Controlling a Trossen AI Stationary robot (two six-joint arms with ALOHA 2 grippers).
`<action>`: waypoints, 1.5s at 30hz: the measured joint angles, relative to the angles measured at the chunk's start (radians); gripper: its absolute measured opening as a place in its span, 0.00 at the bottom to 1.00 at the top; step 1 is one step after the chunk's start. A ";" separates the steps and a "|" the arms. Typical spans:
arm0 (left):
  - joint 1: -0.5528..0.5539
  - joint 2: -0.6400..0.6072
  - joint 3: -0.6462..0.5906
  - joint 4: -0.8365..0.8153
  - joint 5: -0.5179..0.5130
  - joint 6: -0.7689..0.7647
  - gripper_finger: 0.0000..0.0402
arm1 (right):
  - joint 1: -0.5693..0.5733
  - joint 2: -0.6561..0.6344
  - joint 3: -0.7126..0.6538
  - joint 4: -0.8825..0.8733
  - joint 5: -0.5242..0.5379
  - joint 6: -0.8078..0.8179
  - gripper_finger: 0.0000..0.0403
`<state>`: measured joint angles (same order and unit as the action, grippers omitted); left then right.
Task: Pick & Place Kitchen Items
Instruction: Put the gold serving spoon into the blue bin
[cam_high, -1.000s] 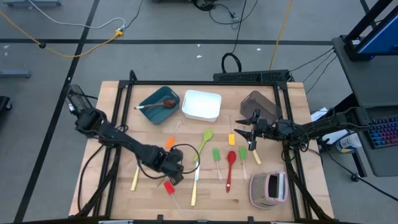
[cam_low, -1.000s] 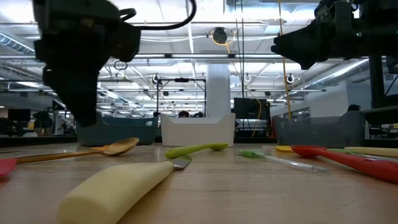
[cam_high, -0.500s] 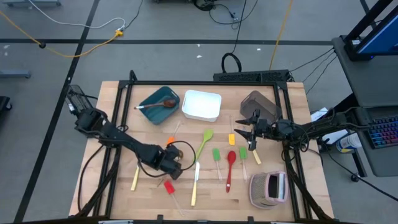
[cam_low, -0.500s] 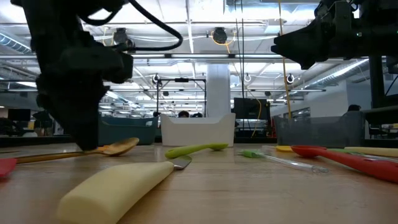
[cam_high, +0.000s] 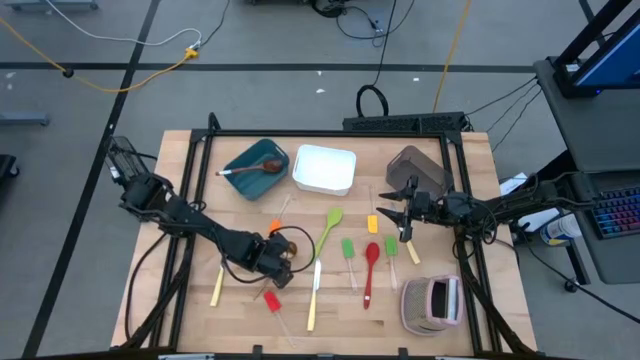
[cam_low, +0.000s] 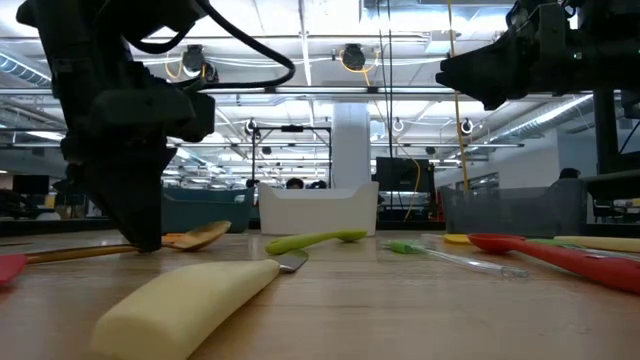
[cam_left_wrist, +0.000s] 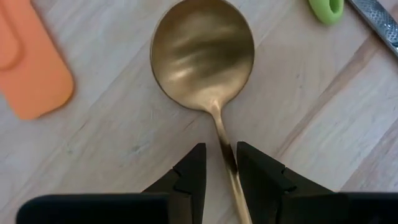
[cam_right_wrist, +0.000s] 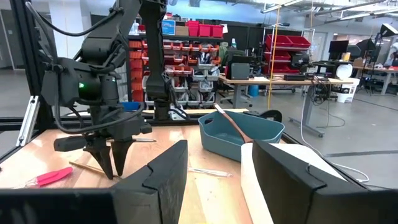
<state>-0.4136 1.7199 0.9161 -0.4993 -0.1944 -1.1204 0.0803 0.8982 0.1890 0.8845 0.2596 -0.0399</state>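
Kitchen items were mostly still waiting for you: only a dark wooden spoon (cam_high: 262, 167) lay in the teal bin (cam_high: 240, 172), while the white bin (cam_high: 324, 182) and brown bin (cam_high: 433, 180) at the far edge looked empty. Out on the surface (cam_high: 180, 310) remained the green spoon (cam_high: 328, 228), red spoon (cam_high: 370, 270), two pale-handled knives (cam_high: 313, 298), and small spatulas. Your left gripper (cam_left_wrist: 216, 167) was down near the middle of the surface, fingers straddling the thin neck of the brass spoon (cam_left_wrist: 203, 55); whether they already pinched it, you could not tell. That spoon lay flat, bowl up, matte gold. Your right gripper (cam_high: 392, 213) hovered spread and empty by the brown bin.
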 joint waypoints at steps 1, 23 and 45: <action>0.002 0.000 0.000 -0.007 0.000 -0.012 0.23 | 0.000 0.000 0.000 0.000 0.000 0.000 0.43; 0.056 -0.002 0.002 -0.049 0.046 0.099 0.04 | 0.000 0.000 0.000 -0.008 0.000 -0.032 0.43; 0.241 -0.211 0.152 -0.456 -0.016 0.378 0.01 | 0.000 0.000 0.000 -0.023 0.000 -0.032 0.43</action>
<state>-0.1726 1.5090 1.0684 -0.9554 -0.2101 -0.7428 0.0801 0.8982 0.1890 0.8617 0.2597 -0.0720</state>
